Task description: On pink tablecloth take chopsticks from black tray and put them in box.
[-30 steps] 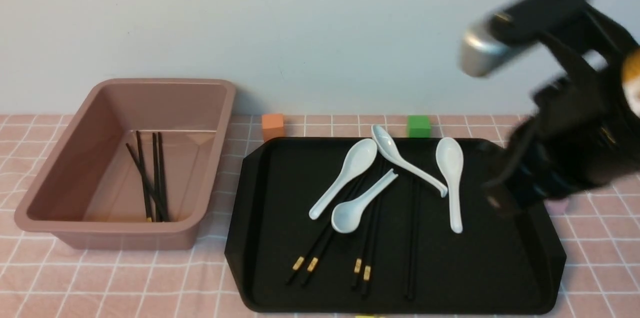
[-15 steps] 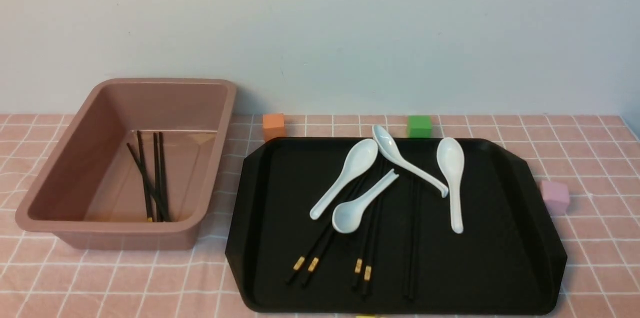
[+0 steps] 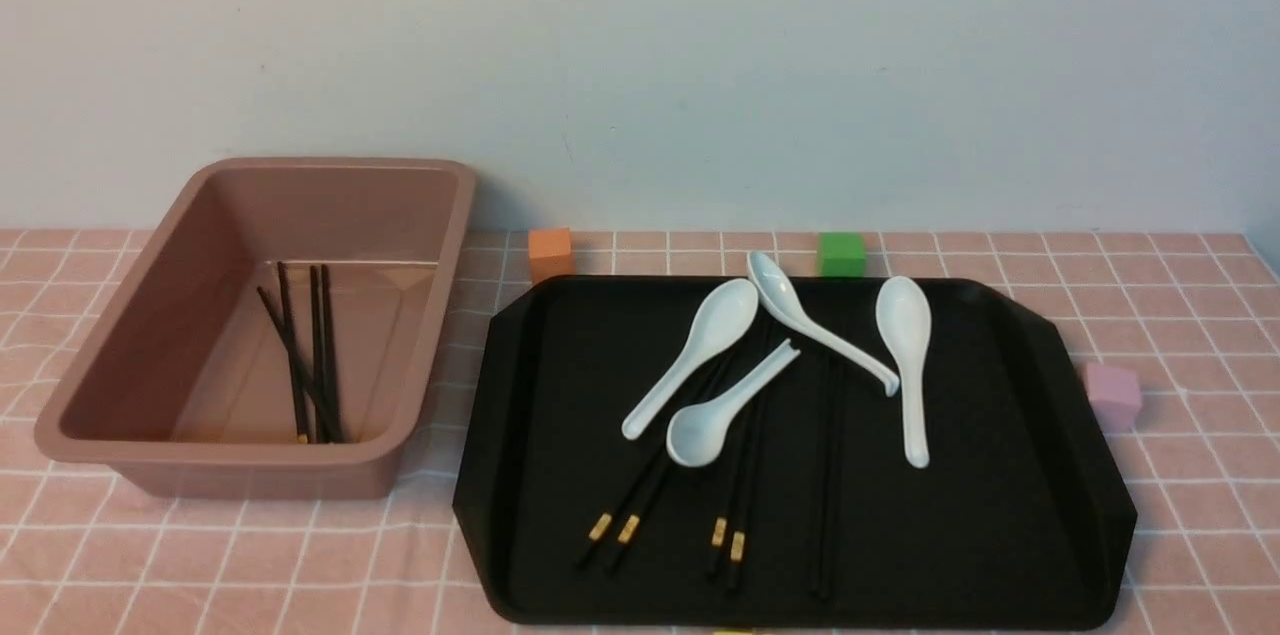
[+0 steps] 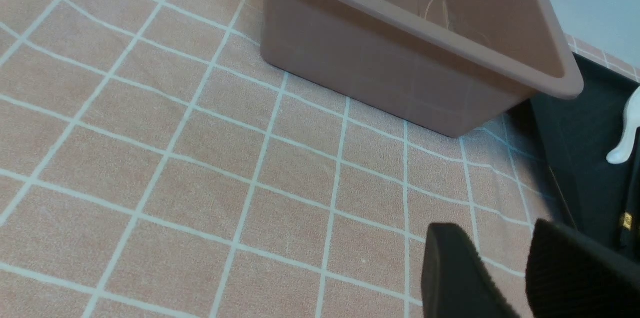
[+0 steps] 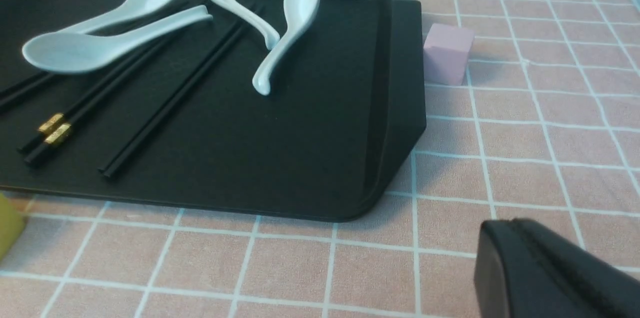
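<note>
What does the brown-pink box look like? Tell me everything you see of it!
The box is a deep bin, dusty pink-brown, with rounded corners and a rim that flares outward. It looks like smooth plastic with a slight shine inside. It stands upright on the checked cloth, open at the top, to the left of the black tray. Several thin black chopsticks lie inside on its floor, some crossing, and one shows a bit of gold.

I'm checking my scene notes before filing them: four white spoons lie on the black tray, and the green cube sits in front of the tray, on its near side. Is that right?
Not quite: the green cube is behind the black tray, at its far edge, as the front view shows. The rest stands.
</note>
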Available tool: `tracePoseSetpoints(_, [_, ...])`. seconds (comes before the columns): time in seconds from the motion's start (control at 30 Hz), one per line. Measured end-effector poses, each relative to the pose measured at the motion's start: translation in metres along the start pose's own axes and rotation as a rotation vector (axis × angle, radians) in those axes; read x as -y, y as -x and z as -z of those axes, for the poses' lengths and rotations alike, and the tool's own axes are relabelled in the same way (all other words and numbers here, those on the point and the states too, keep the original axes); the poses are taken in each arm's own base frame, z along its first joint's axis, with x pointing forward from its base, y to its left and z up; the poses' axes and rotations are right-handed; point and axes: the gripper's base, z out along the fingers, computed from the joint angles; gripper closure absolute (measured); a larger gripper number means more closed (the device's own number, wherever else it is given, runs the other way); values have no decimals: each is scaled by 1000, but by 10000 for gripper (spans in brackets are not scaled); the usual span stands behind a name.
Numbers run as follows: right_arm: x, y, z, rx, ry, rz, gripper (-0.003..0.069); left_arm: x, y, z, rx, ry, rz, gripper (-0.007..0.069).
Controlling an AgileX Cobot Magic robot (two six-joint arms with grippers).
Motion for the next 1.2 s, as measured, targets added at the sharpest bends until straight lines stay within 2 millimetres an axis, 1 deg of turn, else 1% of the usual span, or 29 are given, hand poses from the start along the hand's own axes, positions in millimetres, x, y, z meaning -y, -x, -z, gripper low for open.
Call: tracePoseSetpoints(1.2, [0, 0, 0, 5, -2, 5, 643, 0, 0, 0, 0, 0, 0, 386])
